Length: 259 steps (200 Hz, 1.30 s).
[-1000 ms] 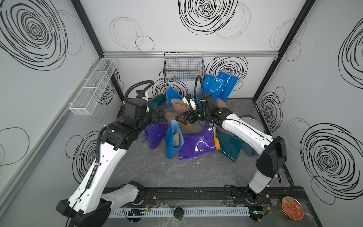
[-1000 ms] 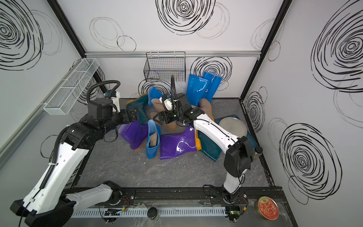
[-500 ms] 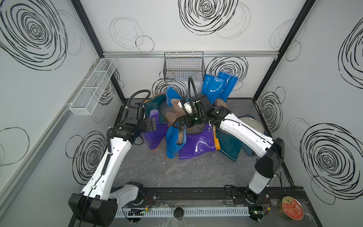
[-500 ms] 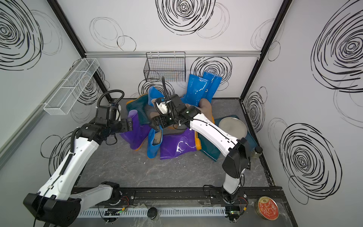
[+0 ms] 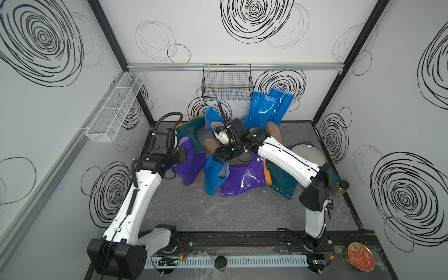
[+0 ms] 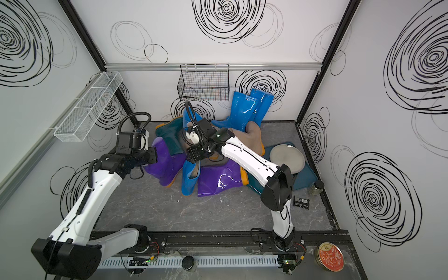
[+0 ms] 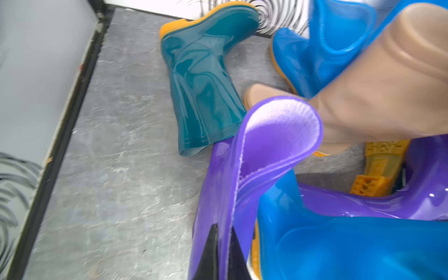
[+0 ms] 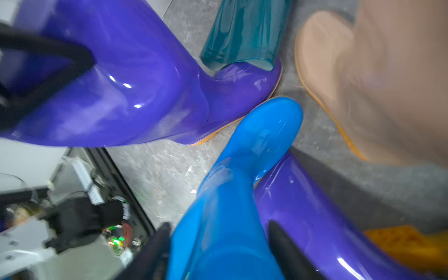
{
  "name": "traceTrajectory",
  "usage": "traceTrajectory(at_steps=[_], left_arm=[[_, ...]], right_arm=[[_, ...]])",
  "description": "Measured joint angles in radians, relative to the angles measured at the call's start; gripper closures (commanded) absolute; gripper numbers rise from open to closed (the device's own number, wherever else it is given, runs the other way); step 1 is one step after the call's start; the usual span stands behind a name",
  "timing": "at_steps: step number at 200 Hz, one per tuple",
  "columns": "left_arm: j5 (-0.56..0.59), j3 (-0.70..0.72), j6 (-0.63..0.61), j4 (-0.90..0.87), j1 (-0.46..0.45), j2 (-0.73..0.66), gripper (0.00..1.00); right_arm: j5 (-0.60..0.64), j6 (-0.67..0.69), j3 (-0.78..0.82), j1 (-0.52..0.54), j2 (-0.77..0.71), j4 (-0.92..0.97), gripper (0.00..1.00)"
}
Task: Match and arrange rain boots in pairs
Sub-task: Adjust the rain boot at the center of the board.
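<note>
The grey bench (image 5: 218, 213) carries the rain boots (image 5: 244, 180), heaped at its far middle. At the heap's left, the left pincer (image 7: 224, 238) is clenched on a purple boot (image 7: 266, 135) at its rim. Just right of it, the right pincer (image 8: 218, 225) straddles a blue boot (image 8: 232, 242); whether it grips, I cannot tell.

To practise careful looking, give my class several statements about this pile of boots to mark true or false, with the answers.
1. Two blue boots lean against the back wall. True.
2. The wire basket holds a boot. False: no boot is in it.
3. The left fingers pinch a purple boot at its rim. True.
4. The right fingers flank a tan boot. False: a blue boot lies between them.
5. The plate lies on a purple boot. False: it lies on a teal tray.
</note>
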<state>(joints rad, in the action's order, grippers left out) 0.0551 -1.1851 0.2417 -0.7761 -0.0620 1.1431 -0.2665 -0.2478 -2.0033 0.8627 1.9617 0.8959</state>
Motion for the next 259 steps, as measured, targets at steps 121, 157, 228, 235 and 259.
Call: traceTrajectory(at_steps=[121, 157, 228, 235, 259], left_arm=[[0.045, 0.011, -0.044, 0.106, 0.119, -0.017, 0.30], [0.023, 0.021, -0.030, 0.163, 0.119, -0.083, 0.23], [-0.013, 0.014, -0.002, 0.174, 0.075, -0.117, 0.17], [-0.010, 0.010, -0.002, 0.172, 0.060, -0.117, 0.17], [0.004, -0.018, -0.002, 0.152, -0.002, -0.117, 0.13]], right_arm=[[-0.024, 0.093, -0.274, 0.024, 0.154, 0.217, 0.91], [-0.038, 0.111, -0.281, 0.008, 0.163, 0.229, 0.85], [-0.065, 0.098, -0.290, -0.001, 0.167, 0.216, 0.55], [-0.065, 0.090, -0.290, -0.001, 0.167, 0.211, 0.51], [-0.075, 0.070, -0.290, -0.001, 0.167, 0.175, 0.31]])
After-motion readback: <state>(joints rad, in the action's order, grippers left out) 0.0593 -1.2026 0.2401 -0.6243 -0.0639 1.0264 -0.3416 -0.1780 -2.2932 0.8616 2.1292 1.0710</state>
